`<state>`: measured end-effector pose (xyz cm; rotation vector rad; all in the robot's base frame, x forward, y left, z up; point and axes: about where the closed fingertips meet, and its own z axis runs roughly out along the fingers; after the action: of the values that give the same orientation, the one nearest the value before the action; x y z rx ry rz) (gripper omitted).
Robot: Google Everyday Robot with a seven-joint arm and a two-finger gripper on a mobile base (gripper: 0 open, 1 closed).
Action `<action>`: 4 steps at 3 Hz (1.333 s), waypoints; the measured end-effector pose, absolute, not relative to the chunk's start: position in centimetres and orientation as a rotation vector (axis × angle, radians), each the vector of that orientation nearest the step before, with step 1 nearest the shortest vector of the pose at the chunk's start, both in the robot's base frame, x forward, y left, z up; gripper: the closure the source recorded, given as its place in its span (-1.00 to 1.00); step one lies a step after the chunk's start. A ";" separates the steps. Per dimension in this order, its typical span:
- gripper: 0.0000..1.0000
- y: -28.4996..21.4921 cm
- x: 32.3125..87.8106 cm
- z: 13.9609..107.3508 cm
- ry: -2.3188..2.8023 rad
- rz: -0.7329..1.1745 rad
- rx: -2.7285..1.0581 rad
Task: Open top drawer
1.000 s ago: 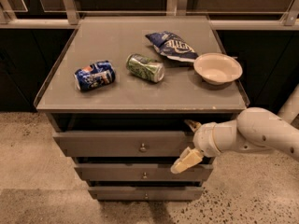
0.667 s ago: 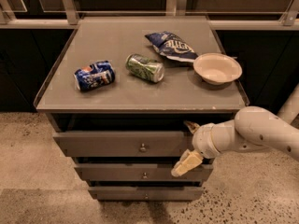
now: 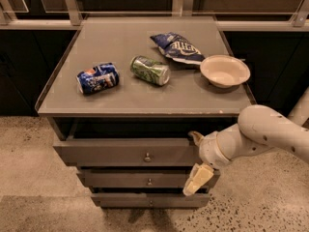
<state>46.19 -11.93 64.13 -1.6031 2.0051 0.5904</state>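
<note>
The top drawer [image 3: 125,152] is the widest grey front under the cabinet top, with a small round metal knob [image 3: 147,156] at its centre. It stands pulled out a little, with a dark gap above it. My gripper [image 3: 196,158] is at the drawer front's right end. One finger [image 3: 195,137] sits at the front's top edge and the other finger [image 3: 198,179] hangs below its bottom edge, so the fingers are spread apart. The white arm [image 3: 260,132] comes in from the right.
Two narrower drawers [image 3: 145,181] lie below. On the cabinet top [image 3: 120,98] lie a blue can [image 3: 98,78], a green can [image 3: 150,70], a blue chip bag [image 3: 177,47] and a beige bowl [image 3: 225,71]. Speckled floor lies around the cabinet, and a railing runs behind it.
The top drawer front and my gripper sit slightly lower and nearer in view than a second ago. The objects on top have not moved.
</note>
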 end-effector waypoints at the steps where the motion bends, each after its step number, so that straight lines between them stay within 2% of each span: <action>1: -1.00 -11.9 46.1 64.5 2.006 0.592 -1.604; 4: -1.00 -11.9 44.1 65.3 2.035 0.686 -1.582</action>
<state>44.08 -11.91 65.31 -1.5825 2.0348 0.6856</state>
